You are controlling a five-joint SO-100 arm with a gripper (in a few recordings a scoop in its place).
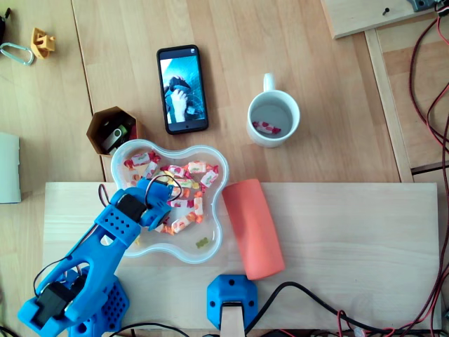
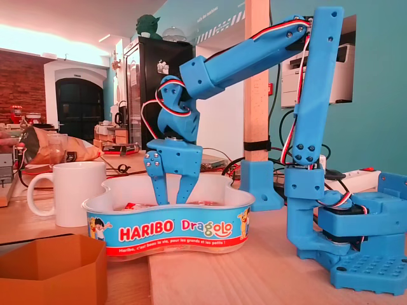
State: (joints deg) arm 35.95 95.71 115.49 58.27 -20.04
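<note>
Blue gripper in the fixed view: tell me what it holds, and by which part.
Cannot be told. The blue two-finger gripper dips into the clear plastic Haribo tub of wrapped sweets, jaws apart, but the tub's wall hides its fingertips.

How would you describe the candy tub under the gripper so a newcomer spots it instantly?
On the pale wooden board, find the blue arm at its left end in the overhead view; its gripper hangs open in the candy tub. The tub sits between a brown hexagonal box and an orange cylinder. Alone among them it is clear, wavy-rimmed and full of red-and-white wrapped sweets.
</note>
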